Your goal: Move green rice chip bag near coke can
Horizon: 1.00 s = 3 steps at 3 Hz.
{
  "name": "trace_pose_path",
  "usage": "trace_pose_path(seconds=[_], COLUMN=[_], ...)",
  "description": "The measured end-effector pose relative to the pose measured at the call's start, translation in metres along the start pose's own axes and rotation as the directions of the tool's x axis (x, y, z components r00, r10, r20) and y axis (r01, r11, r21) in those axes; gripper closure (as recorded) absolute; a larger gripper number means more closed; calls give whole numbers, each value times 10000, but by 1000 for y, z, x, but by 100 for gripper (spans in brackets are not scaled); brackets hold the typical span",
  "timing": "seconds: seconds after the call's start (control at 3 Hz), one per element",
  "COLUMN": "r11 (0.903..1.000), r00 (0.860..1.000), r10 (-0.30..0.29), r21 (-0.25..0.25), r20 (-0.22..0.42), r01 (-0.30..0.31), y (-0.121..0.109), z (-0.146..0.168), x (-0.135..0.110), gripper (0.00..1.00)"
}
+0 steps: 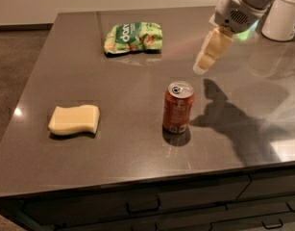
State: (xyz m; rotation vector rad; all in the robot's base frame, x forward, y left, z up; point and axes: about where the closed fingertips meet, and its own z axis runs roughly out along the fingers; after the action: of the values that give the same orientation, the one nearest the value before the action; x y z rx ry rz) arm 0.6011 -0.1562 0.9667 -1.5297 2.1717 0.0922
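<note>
The green rice chip bag (pixel 133 37) lies flat at the far middle of the dark counter, light green with white lettering. The coke can (pixel 178 107) stands upright near the middle front, silver top up. My gripper (pixel 203 65) hangs above the counter to the right of the bag and behind the can, touching neither. Its pale fingers (pixel 213 49) point down and to the left, and nothing is held between them.
A pale yellow sponge (pixel 74 119) lies at the front left. A white tub (pixel 284 13) stands at the far right edge. The counter (pixel 113 162) has drawers with handles below its front edge.
</note>
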Motion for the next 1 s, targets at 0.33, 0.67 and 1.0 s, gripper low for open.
trace_pose_path(seconds=[0.33, 0.67, 1.0], r11=[9989, 9935, 9818], r00=[9984, 9928, 9820], r10=[429, 1027, 1665], r21=[159, 429, 770], r20=[362, 623, 896], r01=[-435, -1055, -1735], y=[-24, -37, -48], z=[13, 31, 51], x=[-19, -30, -41], gripper=[0, 0, 0])
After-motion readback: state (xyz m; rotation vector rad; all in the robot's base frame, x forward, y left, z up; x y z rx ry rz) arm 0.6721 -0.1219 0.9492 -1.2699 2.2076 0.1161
